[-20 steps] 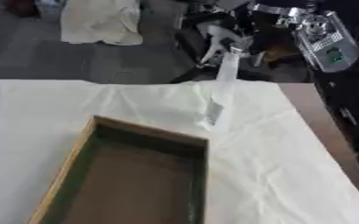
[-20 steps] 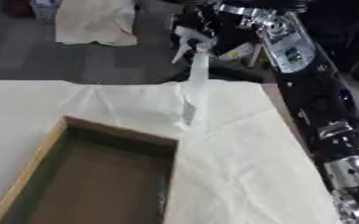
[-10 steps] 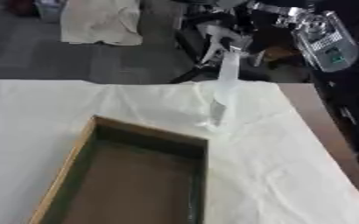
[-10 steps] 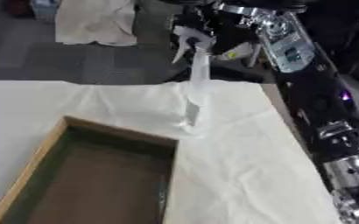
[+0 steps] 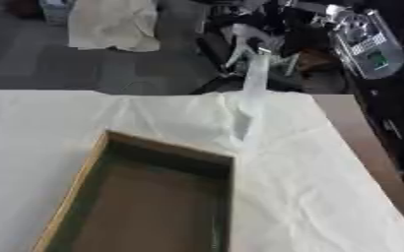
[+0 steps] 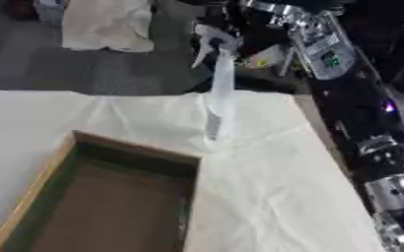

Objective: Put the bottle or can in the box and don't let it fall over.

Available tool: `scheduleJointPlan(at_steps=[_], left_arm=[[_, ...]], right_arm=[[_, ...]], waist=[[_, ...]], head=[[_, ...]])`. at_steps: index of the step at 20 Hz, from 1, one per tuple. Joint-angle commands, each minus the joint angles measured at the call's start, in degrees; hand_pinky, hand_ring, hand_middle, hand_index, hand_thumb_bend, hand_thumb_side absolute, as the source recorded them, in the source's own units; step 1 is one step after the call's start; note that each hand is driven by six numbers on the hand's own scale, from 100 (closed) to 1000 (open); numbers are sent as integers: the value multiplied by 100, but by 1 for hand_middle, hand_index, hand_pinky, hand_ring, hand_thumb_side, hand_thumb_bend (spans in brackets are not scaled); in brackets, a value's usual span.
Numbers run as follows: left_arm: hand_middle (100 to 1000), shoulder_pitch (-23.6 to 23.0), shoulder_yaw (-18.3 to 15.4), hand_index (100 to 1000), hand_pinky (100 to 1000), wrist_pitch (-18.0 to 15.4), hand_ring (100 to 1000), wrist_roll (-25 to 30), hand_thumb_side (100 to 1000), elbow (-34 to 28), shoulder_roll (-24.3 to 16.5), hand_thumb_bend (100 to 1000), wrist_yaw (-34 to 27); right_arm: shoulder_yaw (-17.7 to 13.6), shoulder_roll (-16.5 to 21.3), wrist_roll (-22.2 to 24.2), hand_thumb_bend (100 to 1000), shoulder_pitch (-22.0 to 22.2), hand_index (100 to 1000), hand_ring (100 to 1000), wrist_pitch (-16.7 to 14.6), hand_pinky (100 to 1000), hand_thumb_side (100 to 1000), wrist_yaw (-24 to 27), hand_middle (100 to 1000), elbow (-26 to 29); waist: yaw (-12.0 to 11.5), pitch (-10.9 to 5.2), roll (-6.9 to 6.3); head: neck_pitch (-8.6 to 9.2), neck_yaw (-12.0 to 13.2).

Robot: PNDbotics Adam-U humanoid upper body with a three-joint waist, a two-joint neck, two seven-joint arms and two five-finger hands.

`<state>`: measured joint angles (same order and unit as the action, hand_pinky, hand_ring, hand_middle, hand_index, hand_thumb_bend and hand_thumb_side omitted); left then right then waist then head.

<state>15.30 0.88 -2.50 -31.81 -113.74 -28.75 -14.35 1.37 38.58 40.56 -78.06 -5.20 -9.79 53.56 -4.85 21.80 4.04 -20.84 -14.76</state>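
A tall, slim, clear bottle (image 6: 218, 98) stands upright on the white cloth, just beyond the far right corner of the box (image 5: 84, 172). The box is a long open tray with a light wooden rim and a dark green inside, and nothing lies in it. My right arm (image 6: 322, 47) rises along the right edge and bends in toward the bottle's top. My right hand (image 6: 231, 22) is set against the dark clutter there, and it is closed on the bottle's top. My left hand shows in neither view.
The white cloth (image 5: 326, 197) covers the table, with a bare brown strip of tabletop (image 5: 360, 128) along its right edge. Beyond the far edge are a dark floor, a white draped sheet (image 5: 111, 24) and dark equipment.
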Motion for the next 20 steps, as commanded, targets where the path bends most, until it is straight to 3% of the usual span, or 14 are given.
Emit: scheduleJointPlan(at_steps=[1, 20], left_arm=[[845, 36, -38, 742, 680, -3, 815, -15, 859, -85, -101, 217, 16], [843, 22, -56, 742, 679, -1, 813, -22, 851, -85, -145, 223, -21]], right_arm=[[-85, 184, -74, 100, -166, 395, 349, 47, 595, 100, 109, 408, 202], [111, 252, -39, 100, -182, 392, 346, 204, 609, 100, 677, 403, 933]], waist=[[17, -221, -11], [72, -398, 46]], head=[[-22, -12], [-225, 42]])
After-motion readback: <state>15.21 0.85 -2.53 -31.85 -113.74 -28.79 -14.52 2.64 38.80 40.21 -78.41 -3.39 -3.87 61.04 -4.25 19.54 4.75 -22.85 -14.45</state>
